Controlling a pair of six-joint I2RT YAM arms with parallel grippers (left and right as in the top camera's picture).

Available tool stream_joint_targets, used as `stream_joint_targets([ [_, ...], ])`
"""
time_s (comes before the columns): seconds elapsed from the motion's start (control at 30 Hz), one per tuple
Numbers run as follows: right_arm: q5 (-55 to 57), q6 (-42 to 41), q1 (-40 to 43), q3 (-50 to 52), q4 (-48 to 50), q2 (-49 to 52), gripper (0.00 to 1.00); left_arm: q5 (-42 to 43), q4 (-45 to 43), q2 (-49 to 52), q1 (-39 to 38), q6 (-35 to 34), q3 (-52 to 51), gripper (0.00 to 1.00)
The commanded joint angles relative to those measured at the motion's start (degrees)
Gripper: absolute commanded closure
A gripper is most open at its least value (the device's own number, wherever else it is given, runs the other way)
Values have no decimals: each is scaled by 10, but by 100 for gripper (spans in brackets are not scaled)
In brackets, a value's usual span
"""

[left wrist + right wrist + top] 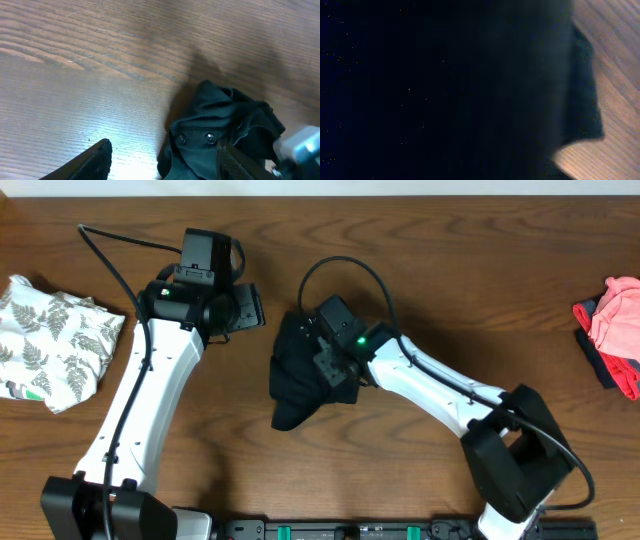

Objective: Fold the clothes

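A crumpled black garment (292,385) lies bunched at the table's middle. In the left wrist view the same black garment (220,125) shows two small snaps on a placket. My right gripper (322,358) is down on the garment's upper right part. Dark cloth fills its wrist view (445,90), so its fingers are hidden. My left gripper (254,308) hovers just left of the garment, apart from it. In its own view the left gripper (165,165) is open with wood and part of the black garment showing between its fingers.
A white fern-print piece (50,340) lies at the left edge. A pink piece (622,315) rests on a black one with red trim (603,360) at the right edge. The wooden table (440,270) shows around them.
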State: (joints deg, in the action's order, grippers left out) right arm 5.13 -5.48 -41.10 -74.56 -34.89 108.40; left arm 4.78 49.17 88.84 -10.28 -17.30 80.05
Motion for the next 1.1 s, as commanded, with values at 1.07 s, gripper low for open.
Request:
stream_joint_targets([
  [1.07,39,-106,97,-3,-64,-61,72,3,7,12,3,8,-20,32],
])
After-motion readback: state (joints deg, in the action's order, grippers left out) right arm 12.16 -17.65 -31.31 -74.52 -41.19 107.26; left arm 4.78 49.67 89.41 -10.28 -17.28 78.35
